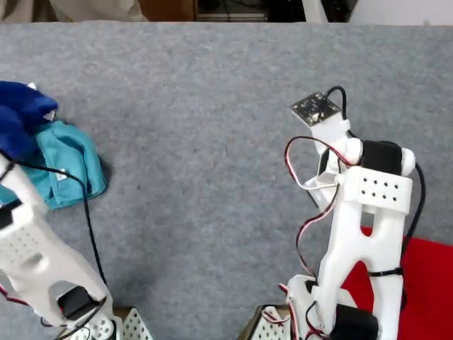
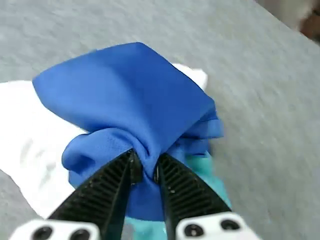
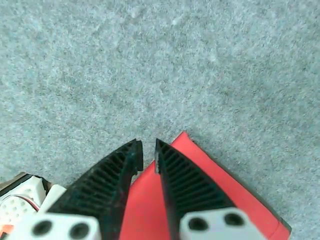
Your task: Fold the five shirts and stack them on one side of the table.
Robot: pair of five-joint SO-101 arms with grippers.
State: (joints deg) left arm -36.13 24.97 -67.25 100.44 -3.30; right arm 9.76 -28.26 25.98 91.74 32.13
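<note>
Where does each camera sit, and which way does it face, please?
High view: fixed above the table, looking down; shows left arm, right arm, blue shirt, teal shirt, red shirt.
Left wrist view: on the left arm's wrist, looking along the left hand, shut on the blue shirt.
Right wrist view: on the right arm's wrist, looking down past the right hand at table and red shirt.
Shared: blue shirt in high and left wrist views; red shirt in high and right wrist views.

High cam looks down at a slant on the table point(image 1: 212, 85); wrist cams sit close above it, left sharing the blue shirt point(image 2: 130, 100).
</note>
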